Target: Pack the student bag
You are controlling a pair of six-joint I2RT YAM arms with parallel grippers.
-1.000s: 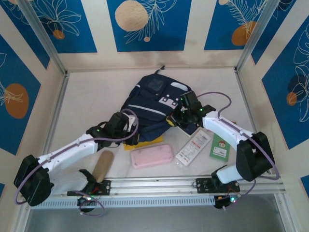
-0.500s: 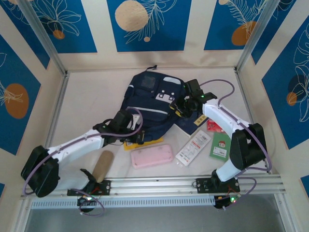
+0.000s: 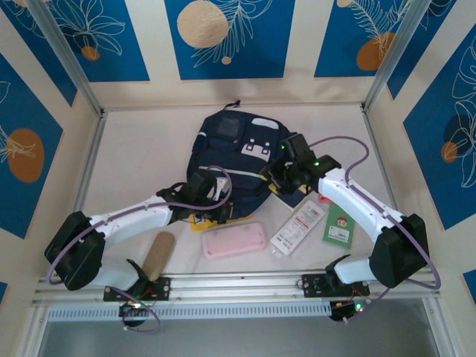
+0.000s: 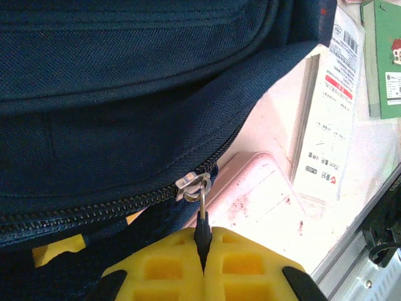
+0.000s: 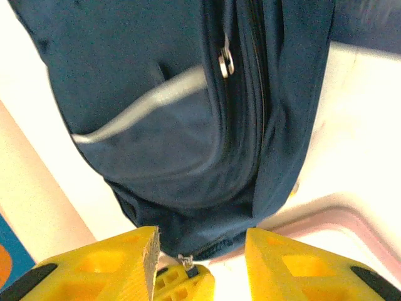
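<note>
Navy student bag [image 3: 236, 158], grey stripe, centre frame, left end effector [image 4: 202, 254] clamped on its zipper pull [image 4: 201, 221], right end effector [image 5: 200, 241] apart at its right edge.

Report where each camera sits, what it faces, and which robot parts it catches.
Top external: above and behind, looking down at the table; both arms, student bag.
Left wrist: faces bag's zipper; left gripper shut on zipper pull.
Right wrist: faces bag's side; right gripper open.
Shared: both wrist views show the pink case.
</note>
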